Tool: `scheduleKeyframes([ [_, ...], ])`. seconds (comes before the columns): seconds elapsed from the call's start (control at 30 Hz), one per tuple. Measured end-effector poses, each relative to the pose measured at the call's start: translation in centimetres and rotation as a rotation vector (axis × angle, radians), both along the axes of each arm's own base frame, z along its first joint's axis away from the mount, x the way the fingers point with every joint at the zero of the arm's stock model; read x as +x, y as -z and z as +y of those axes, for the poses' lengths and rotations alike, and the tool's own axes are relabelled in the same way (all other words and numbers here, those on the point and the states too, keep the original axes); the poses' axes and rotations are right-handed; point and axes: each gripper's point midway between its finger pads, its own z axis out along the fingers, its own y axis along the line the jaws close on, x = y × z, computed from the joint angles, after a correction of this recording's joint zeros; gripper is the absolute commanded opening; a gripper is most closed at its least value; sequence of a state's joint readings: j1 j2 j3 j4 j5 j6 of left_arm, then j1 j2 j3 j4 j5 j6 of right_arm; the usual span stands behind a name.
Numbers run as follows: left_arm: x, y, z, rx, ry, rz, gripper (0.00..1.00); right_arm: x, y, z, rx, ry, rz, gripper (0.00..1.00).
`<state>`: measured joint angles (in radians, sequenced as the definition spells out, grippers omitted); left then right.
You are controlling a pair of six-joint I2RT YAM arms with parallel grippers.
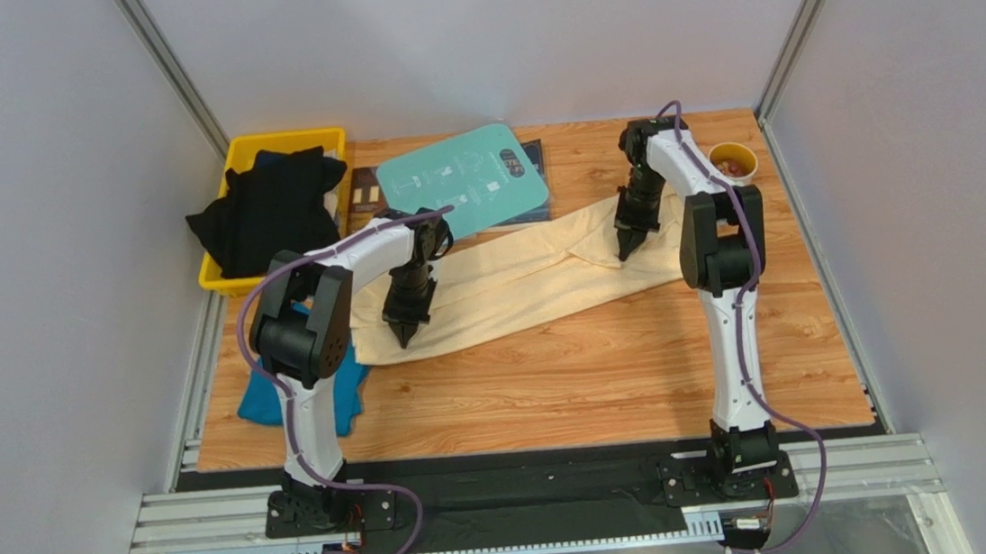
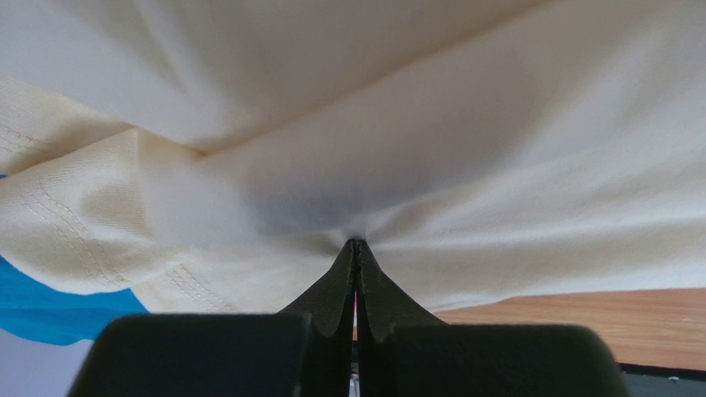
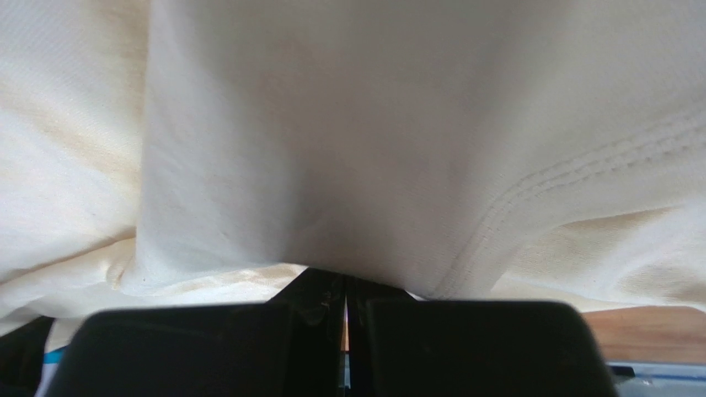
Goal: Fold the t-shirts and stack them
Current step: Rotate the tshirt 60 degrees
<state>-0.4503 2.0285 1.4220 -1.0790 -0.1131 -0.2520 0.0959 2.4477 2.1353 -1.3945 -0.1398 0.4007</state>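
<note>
A pale cream-yellow t-shirt (image 1: 526,274) lies stretched in a long band across the wooden table. My left gripper (image 1: 404,329) is shut on its near-left end; in the left wrist view the jaws pinch a pucker of cream cloth (image 2: 356,242). My right gripper (image 1: 628,248) is shut on the far-right end, its tips tucked under a fold of the cream t-shirt (image 3: 348,165). A teal-blue t-shirt (image 1: 263,402) lies crumpled at the table's left edge beneath the left arm, and shows as a blue patch (image 2: 50,306). Black t-shirts (image 1: 268,211) are heaped in a bin.
The yellow bin (image 1: 295,143) stands at the back left. A rigid teal board with white print (image 1: 465,182) lies behind the cream shirt, over a dark mat. A small yellow bowl (image 1: 731,162) sits at the back right. Bare wood (image 1: 576,378) spreads in front.
</note>
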Motion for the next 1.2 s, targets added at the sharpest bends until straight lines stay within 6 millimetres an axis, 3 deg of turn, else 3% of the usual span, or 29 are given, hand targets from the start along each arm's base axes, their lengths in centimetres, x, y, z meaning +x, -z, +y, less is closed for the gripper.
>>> scheduleKeyframes([
  [0.13,-2.8,-0.2,0.5,0.014,0.021,0.051,0.00,2.1,0.0,0.3,0.023,0.012,-0.044,0.00],
  [0.23,-4.4,-0.6,0.4,0.012,0.036,0.081,0.00,2.4,0.0,0.3,0.031,0.016,-0.045,0.00],
  [0.3,-5.0,-0.8,-0.2,0.001,0.061,0.091,0.00,2.5,0.0,0.2,0.042,0.027,-0.039,0.06],
  [0.7,-5.0,-1.3,-4.7,-0.082,0.179,0.091,0.00,5.2,-0.1,-1.4,0.148,0.145,-0.077,0.14],
  [0.87,-5.6,-0.9,-6.4,-0.081,0.241,0.091,0.00,5.5,-0.1,-1.9,0.157,0.138,-0.115,0.26],
  [1.07,-3.1,-2.4,-9.0,-0.136,0.271,-0.014,0.00,7.4,-2.0,-3.0,0.144,0.131,-0.239,0.33],
  [1.2,0.1,-4.5,-10.0,-0.135,0.281,-0.139,0.08,7.0,-6.0,-3.8,0.124,0.135,-0.332,0.34],
])
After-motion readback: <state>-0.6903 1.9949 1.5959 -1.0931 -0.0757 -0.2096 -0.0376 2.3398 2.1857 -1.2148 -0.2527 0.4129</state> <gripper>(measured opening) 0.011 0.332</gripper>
